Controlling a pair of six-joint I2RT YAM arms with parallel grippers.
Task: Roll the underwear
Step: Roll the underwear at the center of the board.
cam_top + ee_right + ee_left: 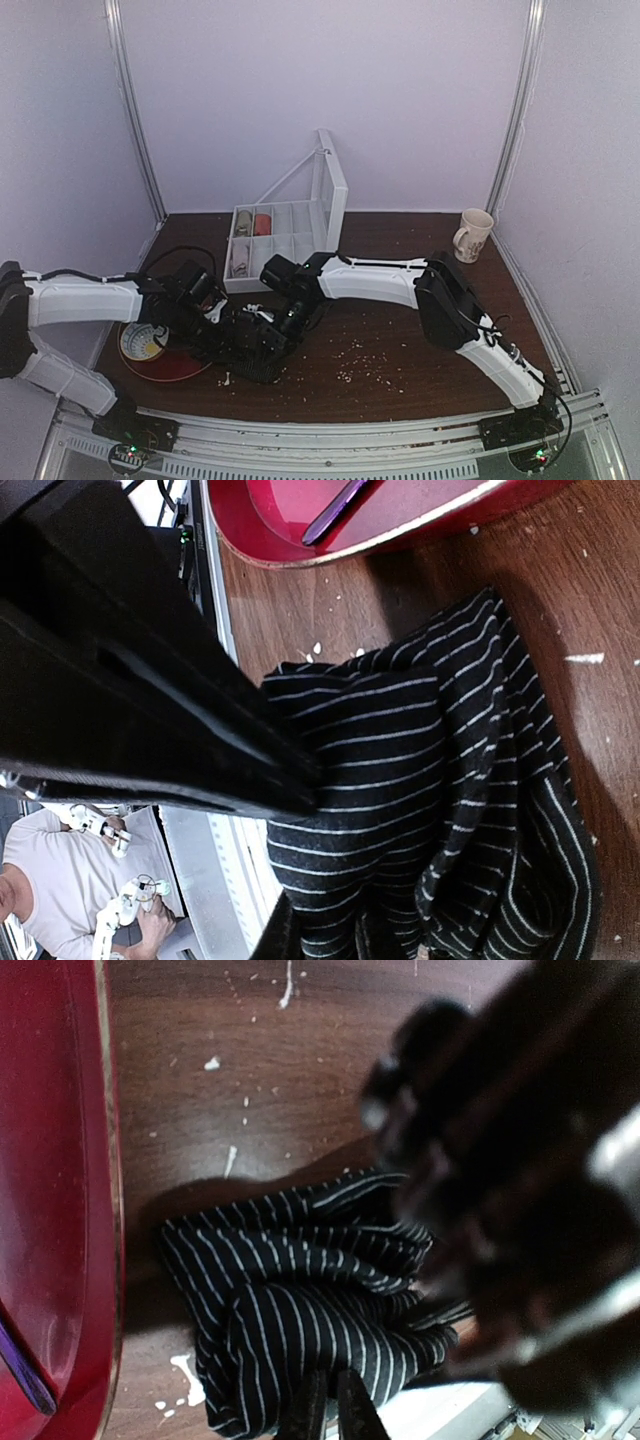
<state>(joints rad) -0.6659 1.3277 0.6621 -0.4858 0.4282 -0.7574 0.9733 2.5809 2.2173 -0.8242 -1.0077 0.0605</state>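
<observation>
The underwear (pixel 300 1300) is a bunched black heap with pale pinstripes, lying by the table's front edge, right of the red tray (pixel 50 1210). In the top view it is a dark bundle (pixel 250 352) between both grippers. My left gripper (pixel 333 1410) has its fingers nearly together, pinching a fold at the heap's near side. My right gripper (pixel 325 942) grips the fabric (pixel 430 780) from the other side, with cloth between its fingers. It shows as a blurred dark mass (pixel 500 1160) in the left wrist view. The left arm's black body (pixel 130 680) hides part of the right wrist view.
The red tray (pixel 175 365) holds a white bowl and a purple object (pixel 335 498). A clear compartment box (pixel 285 235) with its lid raised stands at the back. A mug (pixel 472 235) stands at the back right. White crumbs (pixel 360 355) lie scattered on the brown table.
</observation>
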